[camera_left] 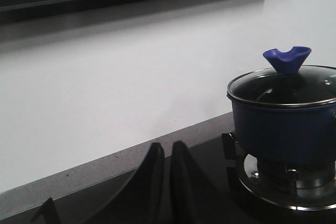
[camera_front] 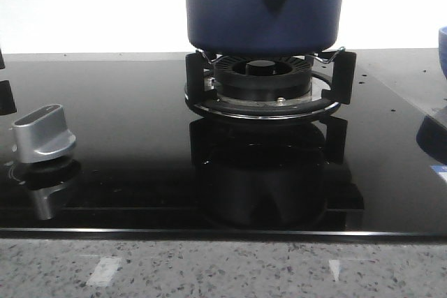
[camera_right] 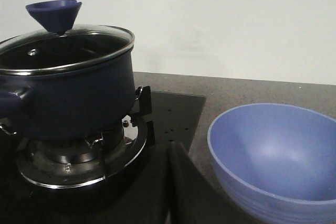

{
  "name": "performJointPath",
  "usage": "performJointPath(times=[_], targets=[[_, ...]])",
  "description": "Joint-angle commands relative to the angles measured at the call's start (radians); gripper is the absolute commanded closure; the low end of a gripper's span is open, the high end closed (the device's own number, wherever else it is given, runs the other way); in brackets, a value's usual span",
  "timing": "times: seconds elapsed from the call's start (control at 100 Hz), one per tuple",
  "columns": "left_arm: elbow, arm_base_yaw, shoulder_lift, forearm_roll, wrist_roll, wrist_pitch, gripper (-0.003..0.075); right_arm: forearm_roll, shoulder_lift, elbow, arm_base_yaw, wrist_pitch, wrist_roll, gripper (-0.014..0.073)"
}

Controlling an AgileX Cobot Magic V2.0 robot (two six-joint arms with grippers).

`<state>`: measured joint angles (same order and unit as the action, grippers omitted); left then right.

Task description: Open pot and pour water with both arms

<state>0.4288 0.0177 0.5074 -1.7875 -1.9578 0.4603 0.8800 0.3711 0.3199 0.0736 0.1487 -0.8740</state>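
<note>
- The pot (camera_front: 264,6) is sitting on the burner (camera_front: 262,83) at the hob's (camera_front: 126,137) centre, its glass lid (camera_left: 286,85) still on, so opening is not yet done.
- The lid's blue knob (camera_left: 286,59) is standing clear above the glass, probably the intended grasp point.
- The bowl (camera_right: 275,158) is waiting just beside the hob on the right arm's side, likely to be receiving the water.
- The left gripper (camera_left: 167,182) is hanging near the pot, fingers pressed together, holding nothing.
- The right gripper (camera_right: 169,182) is hovering between pot and bowl, jaws likewise closed and empty.
- A silver dial (camera_front: 43,132) is sitting at the hob's left.
- No brand, label or writing is showing legibly.
</note>
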Motion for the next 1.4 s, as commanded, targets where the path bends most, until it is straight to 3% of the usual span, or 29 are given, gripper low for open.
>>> performJointPath(times=[0.0,0.25,0.36,0.44,0.62,0.83,0.98,1.11,1.39], targets=[[0.027,0.006,0.003,-0.085,0.005,0.025,0.0741,0.012,0.005,0.026,0.002,-0.053,-0.014,0.0641],[0.027,0.006,-0.005,-0.085,0.011,0.03,0.0741,0.012,0.005,0.026,0.002,-0.053,-0.014,0.0641],[0.044,0.006,-0.016,-0.045,0.125,-0.003,0.0741,0.012,0.005,0.026,0.002,-0.053,-0.014,0.0641],[0.086,0.002,-0.019,0.113,0.257,-0.019,0.0741,0.012,0.005,0.026,0.002,-0.053,-0.014,0.0641],[0.189,-0.017,-0.021,0.627,0.797,-0.182,0.0741,0.012,0.005,0.026,0.002,-0.053,-0.014,0.0641],[0.171,-0.015,-0.045,1.273,1.485,-0.333,0.0741,0.012,0.005,0.026,0.002,-0.053,-0.014,0.0641],[0.077,-0.015,-0.12,1.564,1.839,-0.47,0.0741,0.012,0.005,0.026,0.002,-0.053,-0.014,0.0641],[-0.077,-0.015,-0.237,1.602,1.87,-0.575,0.0741,0.012,0.005,0.026,0.002,-0.053,-0.014,0.0641],[-0.334,-0.015,-0.486,1.67,1.889,-0.578,0.0741,0.012,0.005,0.026,0.002,-0.053,-0.014,0.0641]])
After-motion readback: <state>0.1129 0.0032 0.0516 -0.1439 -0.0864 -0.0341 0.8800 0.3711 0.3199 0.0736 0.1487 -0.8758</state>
